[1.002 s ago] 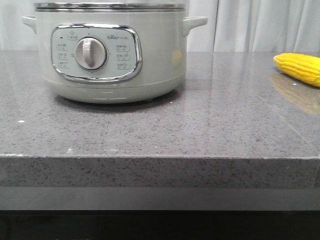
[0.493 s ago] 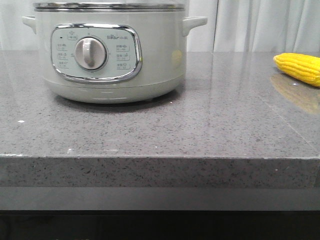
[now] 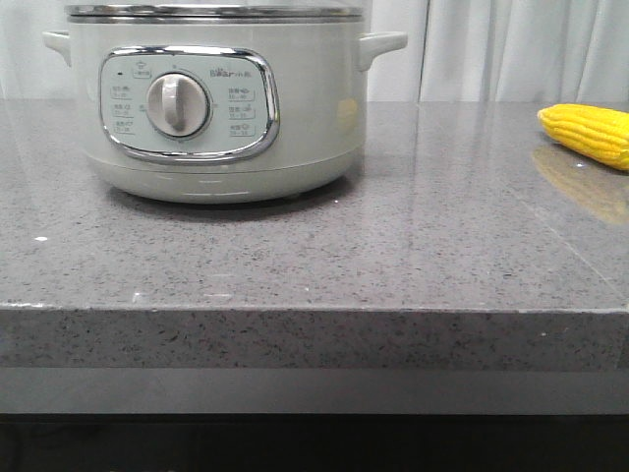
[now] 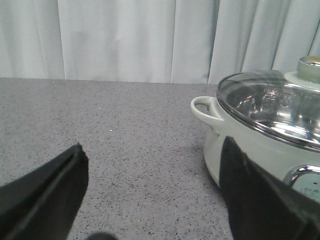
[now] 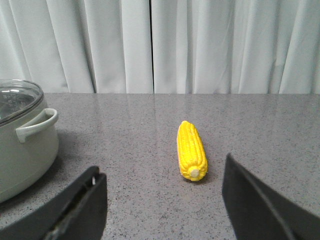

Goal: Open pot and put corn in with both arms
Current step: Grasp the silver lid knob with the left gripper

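Well apart on the counter (image 3: 393, 256) — lidded pot (image 3: 216, 108), corn (image 3: 590, 133).

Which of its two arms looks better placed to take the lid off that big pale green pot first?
The left. Its open jaws face the pale green round electric pot, whose glass lid and knob sit just ahead. The right arm's open jaws frame the yellow corn cob instead, with the pot off to one side.

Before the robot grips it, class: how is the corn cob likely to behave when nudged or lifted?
The corn is a rounded, tapered cob lying on its side on the smooth counter, so a sideways nudge would probably roll it. It looks stiff, unlikely to flop. Its kernel rows may help the open right end effector grip.
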Controlling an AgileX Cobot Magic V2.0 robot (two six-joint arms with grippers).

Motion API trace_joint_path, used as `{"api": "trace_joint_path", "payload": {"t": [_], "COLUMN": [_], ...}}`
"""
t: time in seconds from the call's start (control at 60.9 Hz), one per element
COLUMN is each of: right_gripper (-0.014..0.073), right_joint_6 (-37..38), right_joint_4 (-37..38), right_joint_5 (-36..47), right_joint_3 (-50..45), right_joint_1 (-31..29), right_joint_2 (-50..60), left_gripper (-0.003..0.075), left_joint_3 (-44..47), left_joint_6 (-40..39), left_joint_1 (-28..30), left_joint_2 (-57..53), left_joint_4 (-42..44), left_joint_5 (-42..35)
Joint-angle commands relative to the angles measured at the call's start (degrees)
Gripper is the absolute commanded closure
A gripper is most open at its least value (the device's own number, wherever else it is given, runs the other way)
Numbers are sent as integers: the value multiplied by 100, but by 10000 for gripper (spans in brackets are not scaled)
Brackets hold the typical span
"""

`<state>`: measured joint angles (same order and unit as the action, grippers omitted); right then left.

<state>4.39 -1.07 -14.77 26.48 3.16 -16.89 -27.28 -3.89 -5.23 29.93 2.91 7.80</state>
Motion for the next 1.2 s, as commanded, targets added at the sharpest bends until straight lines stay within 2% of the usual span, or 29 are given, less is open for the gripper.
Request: {"api": "trace_joint_path", "payload": {"t": [0.0, 0.164, 0.509, 0.575, 0.805, 1.035, 1.183], "right_gripper": [66, 66, 66, 66, 66, 66, 66], "right_joint_6": [12, 12, 12, 12, 12, 12, 12], "right_joint_4": [53, 53, 53, 53, 53, 53, 53], "right_joint_5": [432, 432, 428, 428, 428, 428, 428], "right_joint_3": [213, 213, 213, 213, 213, 213, 213], "right_joint_1": [-16, -16, -16, -16, -16, -16, -16], "right_joint_2": [-101, -101, -101, -101, -101, -101, -101], "left_gripper": [176, 176, 176, 176, 176, 176, 176], "left_joint_3": [-317, -1328, -4361, -5034, -7235, -9167, -9762], "left_joint_6": [-64, -64, -64, -37, 803, 829, 829], "left_joint_1": [-49, -463, -1945, -1968, -1926, -1926, -1926], "left_joint_2": [90, 720, 3398, 3982, 5726, 7236, 7761], "left_joint_4": [-12, -12, -153, -291, -1301, -1373, -1433], "left_joint_5": [-484, 472, 2729, 3190, 4307, 5447, 5811]}}
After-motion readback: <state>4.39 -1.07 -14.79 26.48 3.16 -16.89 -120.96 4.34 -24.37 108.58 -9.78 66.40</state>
